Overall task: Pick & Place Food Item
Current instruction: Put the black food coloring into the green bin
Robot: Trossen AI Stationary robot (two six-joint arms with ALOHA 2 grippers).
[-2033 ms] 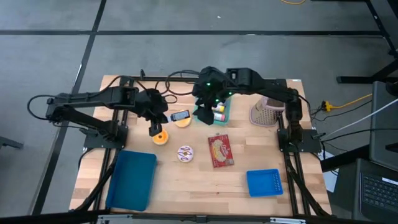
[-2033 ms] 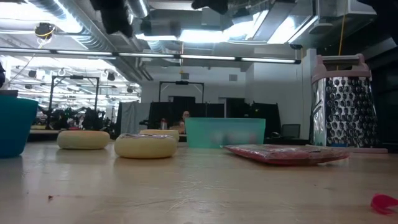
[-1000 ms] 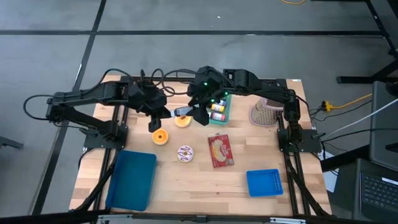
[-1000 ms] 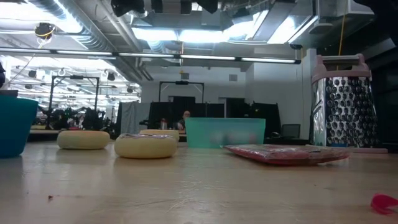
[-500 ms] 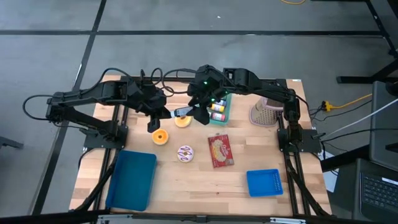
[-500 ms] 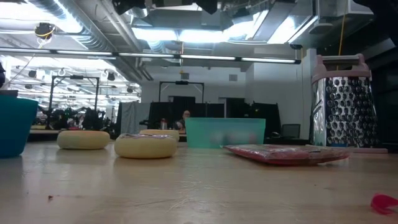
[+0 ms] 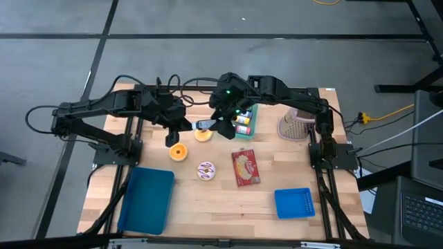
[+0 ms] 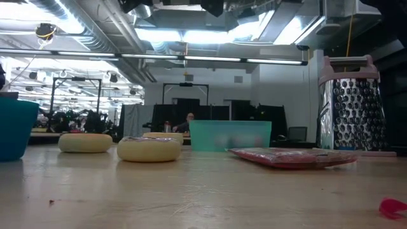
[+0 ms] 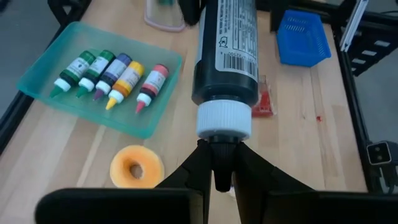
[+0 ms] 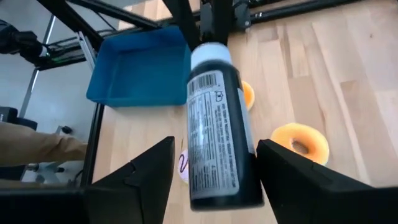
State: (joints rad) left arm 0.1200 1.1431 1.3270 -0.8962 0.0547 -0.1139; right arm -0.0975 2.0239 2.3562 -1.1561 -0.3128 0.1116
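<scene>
- Bottle [image 9: 226,56]: base cut off by the left wrist view's edge; label print unreadable.
- Tray [image 8: 230,136], low view: contents blurred.
- Grater [image 8: 355,105]: partly past the frame edge.
- Person [image 10: 37,149]: only a sleeve shows.

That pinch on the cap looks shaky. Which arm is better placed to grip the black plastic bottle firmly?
Right, probably. The right tool stands open astride the wide body of the black plastic bottle; the left tool is shut only on the nozzle of its white cap.
</scene>
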